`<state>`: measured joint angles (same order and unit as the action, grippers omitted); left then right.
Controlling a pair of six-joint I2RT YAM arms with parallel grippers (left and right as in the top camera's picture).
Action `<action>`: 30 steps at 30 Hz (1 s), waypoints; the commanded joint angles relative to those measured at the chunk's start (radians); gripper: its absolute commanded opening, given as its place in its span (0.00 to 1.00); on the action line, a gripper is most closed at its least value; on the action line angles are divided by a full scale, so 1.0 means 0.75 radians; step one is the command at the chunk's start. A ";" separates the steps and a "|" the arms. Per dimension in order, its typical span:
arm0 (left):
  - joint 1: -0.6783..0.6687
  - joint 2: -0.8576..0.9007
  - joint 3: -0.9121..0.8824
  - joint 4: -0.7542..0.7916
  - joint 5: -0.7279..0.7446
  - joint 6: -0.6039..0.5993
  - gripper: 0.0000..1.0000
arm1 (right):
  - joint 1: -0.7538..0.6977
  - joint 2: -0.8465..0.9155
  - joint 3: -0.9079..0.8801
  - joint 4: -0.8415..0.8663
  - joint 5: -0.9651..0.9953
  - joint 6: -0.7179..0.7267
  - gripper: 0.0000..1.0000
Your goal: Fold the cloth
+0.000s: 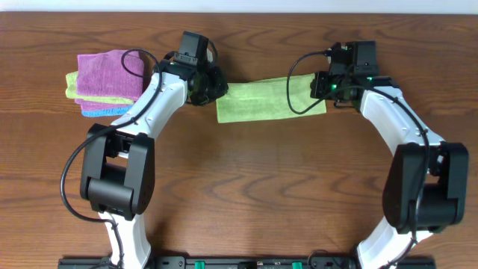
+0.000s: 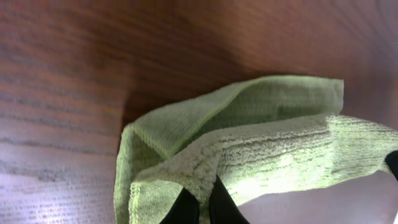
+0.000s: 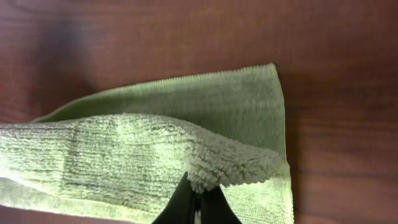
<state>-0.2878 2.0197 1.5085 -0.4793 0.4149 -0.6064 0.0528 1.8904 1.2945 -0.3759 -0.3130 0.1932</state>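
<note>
The cloth [image 1: 263,103] is clamped at both ends. The left gripper [image 2: 202,194] is closed on the fleecy top layer at the end nearer the stack of spare cloths [image 1: 104,81], and the right gripper [image 3: 196,193] on the end farther from that stack. The cloth is held as a doubled band above the table [image 1: 246,187], right of the stack and clear of it (a lower layer peeks out beyond the upper). The step is judged best done by carrying both pinched corners level, with the edges matched before release.

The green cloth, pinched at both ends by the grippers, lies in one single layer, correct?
No: the cloth is doubled over, one layer upon another, as the right wrist view shows. The left gripper and right gripper do pinch its ends.
</note>
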 commanded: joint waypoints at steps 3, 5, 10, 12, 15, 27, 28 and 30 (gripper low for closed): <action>0.009 -0.007 -0.002 0.048 -0.050 -0.005 0.06 | 0.010 0.035 -0.001 0.031 0.015 0.016 0.01; 0.009 0.002 -0.003 0.063 -0.050 -0.006 0.06 | 0.010 0.046 -0.001 0.037 0.015 0.016 0.01; 0.009 0.020 -0.003 0.067 -0.071 -0.005 0.06 | 0.010 0.072 -0.001 0.047 0.014 0.016 0.01; 0.008 0.022 -0.003 0.068 -0.082 -0.005 0.06 | 0.010 0.080 -0.001 0.049 0.015 0.016 0.01; 0.008 0.023 -0.003 0.067 -0.114 -0.005 0.06 | 0.010 0.099 -0.001 0.060 0.014 0.016 0.01; 0.008 0.023 -0.003 0.063 -0.174 -0.005 0.86 | 0.010 0.108 -0.001 0.062 0.014 0.016 0.47; 0.008 0.022 -0.003 0.063 -0.174 -0.005 0.87 | 0.010 0.108 -0.001 0.062 0.014 0.016 0.54; 0.009 0.022 -0.002 0.063 -0.174 -0.004 0.90 | 0.010 0.104 0.001 0.053 0.014 0.016 0.60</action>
<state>-0.2878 2.0201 1.5085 -0.4305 0.3054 -0.6102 0.0528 1.9591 1.2945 -0.3321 -0.3050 0.2047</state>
